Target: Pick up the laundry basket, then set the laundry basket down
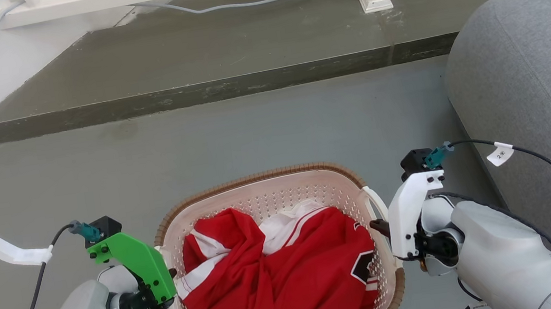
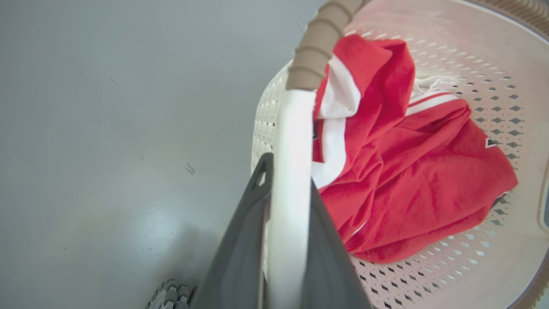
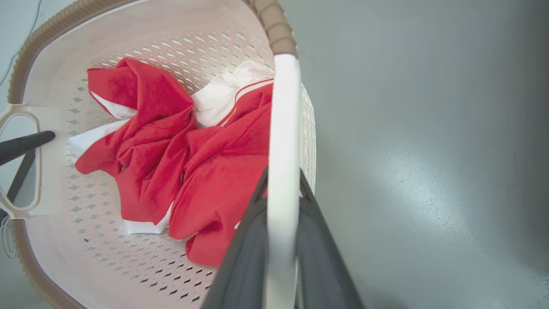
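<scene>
L pincer (image 2: 288, 182) & R pincer (image 3: 281, 182) each clamp a white handle (image 2: 291, 128) of the laundry basket (image 1: 270, 197). I'd lift both at equal pace, level, so red shirt (image 1: 296, 274) won't spill.

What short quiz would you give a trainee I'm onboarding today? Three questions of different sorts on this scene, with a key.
1. True or false: the left gripper clamps the left handle of the laundry basket, and the right gripper clamps its right handle.
2. What lies in the basket? A) a red and white garment B) blue towels C) nothing
3. Fill in: the grey upholstered thing on the robot's right of the basket is a ____.
Key: 1 true; 2 A; 3 sofa.
</scene>
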You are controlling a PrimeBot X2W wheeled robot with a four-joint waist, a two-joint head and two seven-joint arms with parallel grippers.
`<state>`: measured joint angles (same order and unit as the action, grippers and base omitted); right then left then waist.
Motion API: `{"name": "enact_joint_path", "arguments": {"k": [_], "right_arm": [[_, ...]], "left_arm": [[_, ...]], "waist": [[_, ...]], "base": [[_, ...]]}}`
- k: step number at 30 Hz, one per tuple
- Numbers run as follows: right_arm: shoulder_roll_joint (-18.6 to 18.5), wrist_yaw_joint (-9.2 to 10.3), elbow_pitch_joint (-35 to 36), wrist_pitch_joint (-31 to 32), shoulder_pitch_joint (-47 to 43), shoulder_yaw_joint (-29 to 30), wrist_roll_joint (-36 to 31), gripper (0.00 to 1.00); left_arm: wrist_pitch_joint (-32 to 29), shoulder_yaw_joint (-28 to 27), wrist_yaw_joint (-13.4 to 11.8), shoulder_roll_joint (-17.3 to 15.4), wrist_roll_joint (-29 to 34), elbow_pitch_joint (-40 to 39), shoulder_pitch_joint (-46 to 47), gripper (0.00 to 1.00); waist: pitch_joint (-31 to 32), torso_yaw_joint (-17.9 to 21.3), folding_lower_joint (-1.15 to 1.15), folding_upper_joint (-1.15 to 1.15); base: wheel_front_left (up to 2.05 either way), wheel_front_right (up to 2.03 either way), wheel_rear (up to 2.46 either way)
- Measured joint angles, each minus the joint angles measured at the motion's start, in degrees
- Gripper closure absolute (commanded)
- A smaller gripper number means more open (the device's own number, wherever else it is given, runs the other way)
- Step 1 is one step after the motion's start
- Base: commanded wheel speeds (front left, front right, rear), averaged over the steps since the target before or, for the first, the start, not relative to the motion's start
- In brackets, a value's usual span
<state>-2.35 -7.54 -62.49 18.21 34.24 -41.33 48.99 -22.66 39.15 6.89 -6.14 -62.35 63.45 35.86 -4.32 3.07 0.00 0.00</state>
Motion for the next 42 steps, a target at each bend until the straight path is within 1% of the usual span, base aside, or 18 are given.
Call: {"name": "enact_joint_path", "arguments": {"k": [32,42], "right_arm": [[-0.1,0.0,-0.4,0.6,0.0,-1.5,2.5,1.0],[-0.2,0.0,-0.4,0.5,0.7,-1.5,3.0,1.0]], "left_arm": [[0.0,1.2,0.0,-0.2,-0.8,0.1,0.0,1.0],[0.8,1.7,0.0,-0.3,-0.7,-0.2,0.4,1.0]], "waist": [[-0.3,0.0,0.0,0.0],[-3.2,0.4,0.0,0.0]], "base": [[0.0,0.0,0.0],[0.0,0.0,0.0]]}}
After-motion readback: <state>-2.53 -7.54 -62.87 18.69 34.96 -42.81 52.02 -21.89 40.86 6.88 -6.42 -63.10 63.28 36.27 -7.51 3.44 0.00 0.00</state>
